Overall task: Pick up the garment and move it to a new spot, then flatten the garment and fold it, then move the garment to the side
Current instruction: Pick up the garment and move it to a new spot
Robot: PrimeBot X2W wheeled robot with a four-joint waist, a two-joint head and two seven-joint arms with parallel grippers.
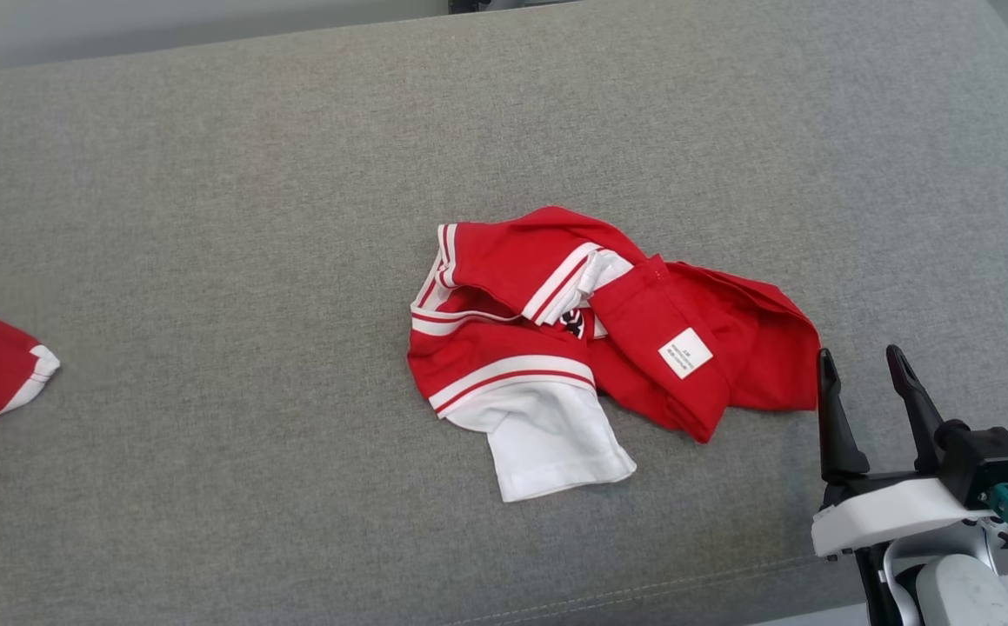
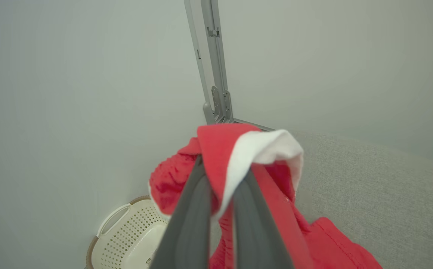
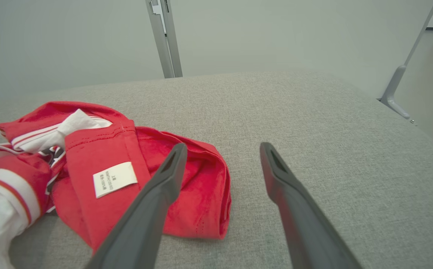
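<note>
Standing wide, the right claw [image 1: 860, 356] holds nothing. Its fingertips sit just beside the right hem of the crumpled red-and-white garment [image 1: 590, 330], which lies mid-cushion, label up. The left claw [image 2: 223, 168] is clamped narrow on a separate red cloth [image 2: 216, 145] with a white cuff, well apart at the grey cushion's [image 1: 208, 174] left edge, a basket [image 2: 134, 231] below.

Judgement: pick-up not yet begun. The next move calls for a short reach onto the hem, then closing.

Garment [image 1: 512, 261] label [image 1: 685, 352] print too small to read; basket [image 2: 126, 235] cut off below.
</note>
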